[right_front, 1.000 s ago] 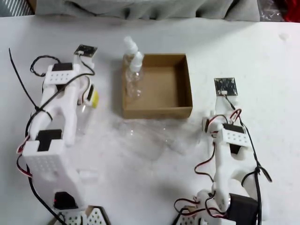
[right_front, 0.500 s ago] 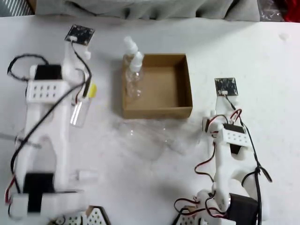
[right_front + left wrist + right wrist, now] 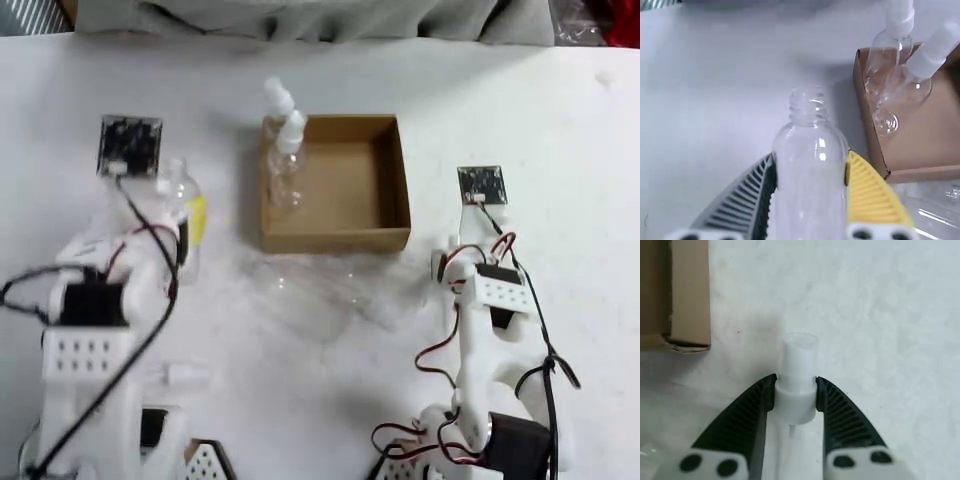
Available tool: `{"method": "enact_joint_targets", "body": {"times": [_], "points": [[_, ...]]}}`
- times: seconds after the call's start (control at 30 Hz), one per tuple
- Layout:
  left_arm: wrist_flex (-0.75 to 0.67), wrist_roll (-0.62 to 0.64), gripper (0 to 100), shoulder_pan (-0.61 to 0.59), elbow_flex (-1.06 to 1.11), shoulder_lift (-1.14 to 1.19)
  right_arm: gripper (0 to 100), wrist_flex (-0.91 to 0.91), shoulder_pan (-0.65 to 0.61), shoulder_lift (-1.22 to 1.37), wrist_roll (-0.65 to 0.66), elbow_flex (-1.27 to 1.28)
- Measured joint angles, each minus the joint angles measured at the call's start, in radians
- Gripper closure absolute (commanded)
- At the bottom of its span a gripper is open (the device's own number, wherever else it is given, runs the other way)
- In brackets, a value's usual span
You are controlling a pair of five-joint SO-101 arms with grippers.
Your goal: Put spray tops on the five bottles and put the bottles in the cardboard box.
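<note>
Two hands are each holding something. The left hand (image 3: pixel 810 167) is shut tight on a bottle (image 3: pixel 809 107), with one grey finger and one yellow finger pressed on its sides. That bottle stands up straight, and its screw neck shows bare at the top. The right hand (image 3: pixel 795 390) is shut tight on a white spray top (image 3: pixel 799 357). It grips the round collar, and a thin tube hangs under it.

Going outward, a strip of white surface (image 3: pixel 560 120) lies between the held bottle and the left wall of the cardboard box (image 3: pixel 335 240). The box's near right corner is close to the right hand, with a bit of white surface between them.

Inside the box, at its left side, two more bottles (image 3: pixel 285 175) lean with white tops on. Their tops poke up over the far left edge. The brown floor of the box shows across its middle and right side.

Some clear bottles (image 3: pixel 300 295) lie on the surface just in front of the box. They are hard to see, so I cannot count them. One loose top (image 3: pixel 185 375) lies on the surface beside the left arm.
</note>
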Motion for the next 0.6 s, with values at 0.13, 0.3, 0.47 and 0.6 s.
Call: {"method": "enact_joint_targets", "body": {"times": [0.13,0.3,0.47,0.6], "points": [[-0.075,0.002,98,0.000,0.106,-0.143,98.4,0.000,0.000,0.002,0.003,-0.012],[-0.212,0.008,98,0.032,0.239,-0.247,98.4,0.000,0.017,0.002,0.003,-0.114],[-0.334,0.008,98,0.037,0.338,-0.305,98.4,0.000,0.061,-0.014,0.005,-0.198],[-0.457,0.008,98,0.037,0.427,-0.354,98.4,0.000,0.084,-0.123,0.003,-0.232]]}}
